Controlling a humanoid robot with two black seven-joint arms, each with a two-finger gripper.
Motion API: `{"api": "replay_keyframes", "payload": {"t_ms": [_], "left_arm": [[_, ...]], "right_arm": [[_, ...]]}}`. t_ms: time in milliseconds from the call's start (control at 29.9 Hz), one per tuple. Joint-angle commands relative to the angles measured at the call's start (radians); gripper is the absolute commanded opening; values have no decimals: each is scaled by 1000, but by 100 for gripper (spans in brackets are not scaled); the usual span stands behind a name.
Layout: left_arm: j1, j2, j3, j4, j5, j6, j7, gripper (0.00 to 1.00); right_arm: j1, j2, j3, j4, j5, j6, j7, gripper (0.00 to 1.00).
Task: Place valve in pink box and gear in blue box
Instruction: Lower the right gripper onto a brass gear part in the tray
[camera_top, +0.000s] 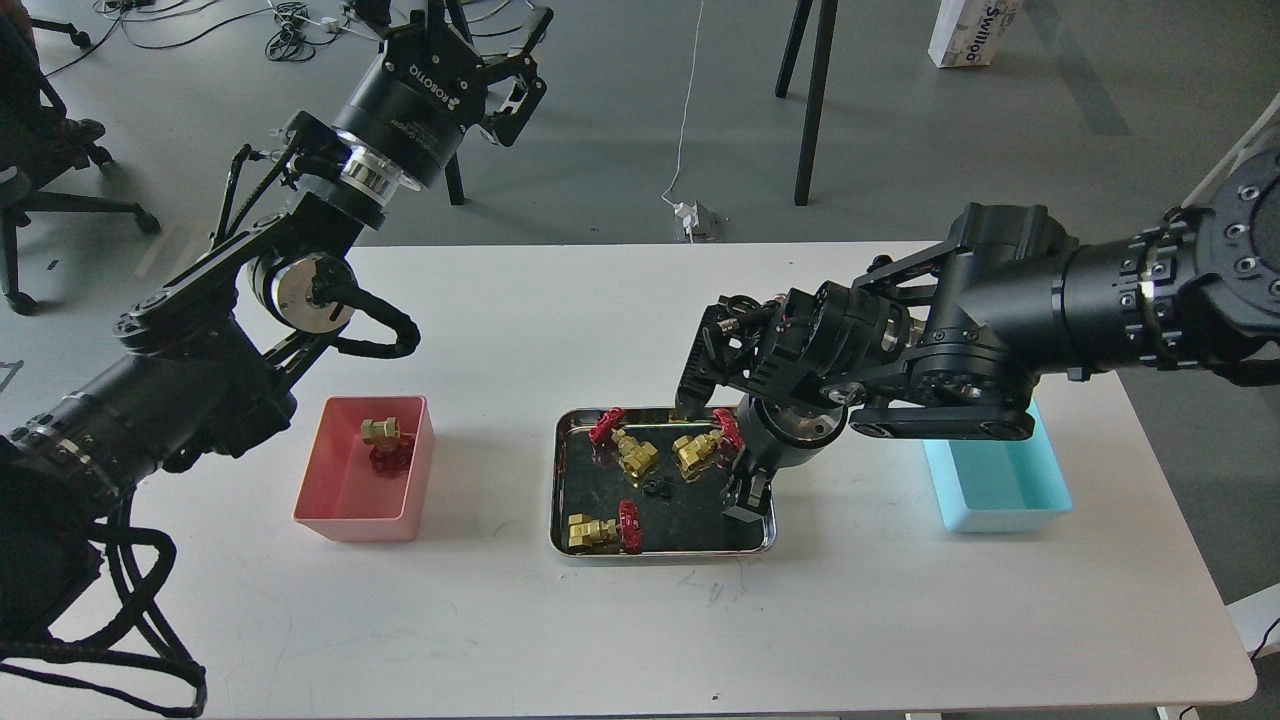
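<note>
One valve (382, 444) lies in the pink box (340, 500) at the left. Three more valves (622, 446) (704, 446) (600, 529) lie in the steel tray (556, 480) at the table's middle. A black gear (655, 488) lies between them. My right gripper (746, 497) points down above the tray's right side, over the spot of another gear, which it hides; its dark fingers cannot be told apart. The blue box (1000, 490) at the right is partly covered by my right arm. My left gripper (478, 45) is open and empty, high beyond the table's far left.
My left arm hangs over the table's left part, above and behind the pink box. My right arm spans from the right edge to the tray. Stand legs (808, 100), a cable and a plug (692, 218) are on the floor beyond the table.
</note>
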Motion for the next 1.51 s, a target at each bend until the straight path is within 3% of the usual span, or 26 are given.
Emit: {"api": "replay_keyframes", "payload": {"t_ms": [0, 469, 502, 602, 736, 1238, 1472], "left_arm": [[4, -11, 2, 3, 1, 0, 0, 85], [24, -14, 2, 9, 3, 0, 0, 86], [45, -28, 6, 12, 7, 0, 0, 87], [45, -26, 9, 12, 7, 0, 0, 87], [45, -26, 12, 14, 9, 0, 0, 87], [47, -31, 17, 14, 10, 0, 0, 88], [47, -32, 17, 14, 10, 0, 0, 88]], "right_arm": [[-48, 7, -7, -83, 2, -7, 0, 69], [-136, 7, -3, -175, 19, -10, 3, 67], [-201, 7, -7, -134, 65, -264, 243, 64], [-197, 7, -3, -120, 68, -267, 299, 67], [-180, 7, 3, -95, 70, -264, 300, 73], [-139, 7, -49, -146, 36, -241, 290, 73], [-169, 7, -98, -255, -48, -241, 262, 71]]}}
